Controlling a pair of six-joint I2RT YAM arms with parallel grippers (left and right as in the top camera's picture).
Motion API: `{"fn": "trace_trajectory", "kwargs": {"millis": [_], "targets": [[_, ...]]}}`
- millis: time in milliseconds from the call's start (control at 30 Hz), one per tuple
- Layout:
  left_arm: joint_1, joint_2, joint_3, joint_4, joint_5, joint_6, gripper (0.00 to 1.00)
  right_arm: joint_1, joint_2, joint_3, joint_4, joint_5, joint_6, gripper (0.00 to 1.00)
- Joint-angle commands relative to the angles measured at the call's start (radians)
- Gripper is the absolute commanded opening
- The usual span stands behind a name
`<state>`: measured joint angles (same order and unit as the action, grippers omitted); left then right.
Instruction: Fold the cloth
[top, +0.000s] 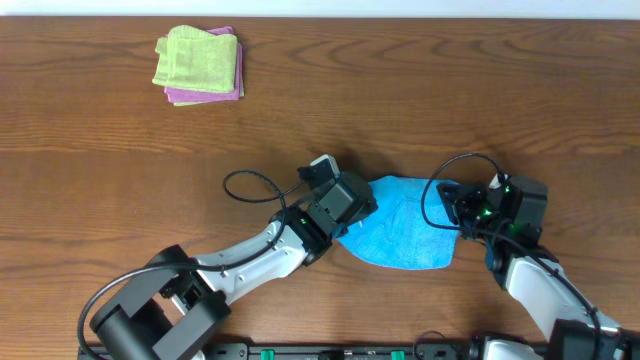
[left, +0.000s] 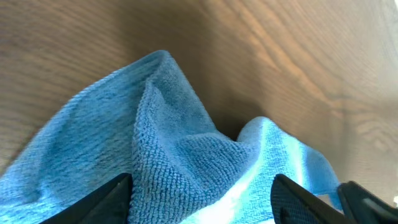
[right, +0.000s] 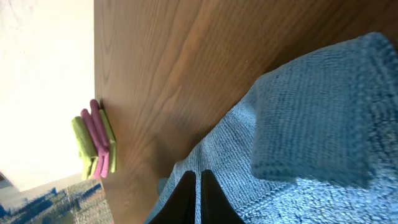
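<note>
The sky-blue cloth (top: 410, 230) lies rumpled on the wooden table between my two arms. My left gripper (top: 352, 203) sits at its left edge. In the left wrist view, the left gripper (left: 202, 182) is open, its dark fingers (left: 112, 199) set wide on either side of a raised ridge of the cloth (left: 174, 124). My right gripper (top: 463, 207) is at the cloth's right edge. Seen from the right wrist, the right gripper (right: 199, 172) is shut on a thin pinch of the cloth (right: 311, 106), part of which has lifted into a turned-over flap.
A folded light green cloth (top: 195, 55) rests on a folded pink one (top: 205, 97) at the far left of the table, well away from both arms. The right wrist view shows that stack (right: 93, 143) close to the table's far edge (right: 94, 74).
</note>
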<state>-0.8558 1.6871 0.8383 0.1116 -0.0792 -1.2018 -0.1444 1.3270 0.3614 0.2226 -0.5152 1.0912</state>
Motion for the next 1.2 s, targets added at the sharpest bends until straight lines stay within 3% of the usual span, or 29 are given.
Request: {"fn": "trace_trajectory", "kwargs": {"millis": [0, 67, 167, 467, 500, 567, 600, 633, 667, 733, 767, 1167], "targets": [[0.006, 0.007, -0.002, 0.040, 0.026, 0.013, 0.62, 0.008, 0.005, 0.009, 0.002, 0.002, -0.015, 0.05], [0.006, 0.007, -0.002, 0.070, 0.032, 0.012, 0.58, 0.008, 0.005, 0.009, 0.002, -0.010, -0.035, 0.06], [0.006, 0.007, -0.002, 0.093, 0.032, 0.012, 0.72, 0.008, 0.005, 0.009, -0.002, -0.025, -0.042, 0.07], [0.007, 0.007, -0.002, 0.107, -0.067, -0.011, 0.73, 0.016, 0.005, 0.009, -0.050, -0.037, -0.121, 0.06], [0.007, 0.007, -0.002, 0.112, -0.080, -0.011, 0.65, 0.020, 0.005, 0.009, -0.056, -0.037, -0.129, 0.06], [0.007, 0.008, -0.002, 0.120, -0.108, -0.011, 0.19, 0.022, 0.005, 0.009, -0.058, -0.037, -0.137, 0.06], [0.006, 0.010, -0.002, 0.129, -0.116, -0.011, 0.16, 0.021, 0.005, 0.009, -0.057, -0.035, -0.139, 0.06], [0.007, 0.013, -0.002, 0.138, -0.115, -0.010, 0.21, 0.021, 0.005, 0.009, -0.055, -0.035, -0.139, 0.06], [0.006, 0.015, -0.002, 0.142, -0.111, -0.010, 0.33, 0.021, 0.005, 0.009, -0.055, -0.035, -0.139, 0.06], [0.006, 0.022, -0.002, 0.133, -0.090, -0.010, 0.69, 0.021, 0.005, 0.009, -0.055, -0.034, -0.140, 0.06], [0.006, 0.024, -0.002, 0.130, -0.080, -0.010, 0.73, 0.021, 0.005, 0.009, -0.055, -0.035, -0.140, 0.06], [0.004, 0.073, -0.002, 0.130, 0.002, -0.013, 0.75, 0.021, 0.005, 0.009, -0.055, -0.035, -0.151, 0.06]]}}
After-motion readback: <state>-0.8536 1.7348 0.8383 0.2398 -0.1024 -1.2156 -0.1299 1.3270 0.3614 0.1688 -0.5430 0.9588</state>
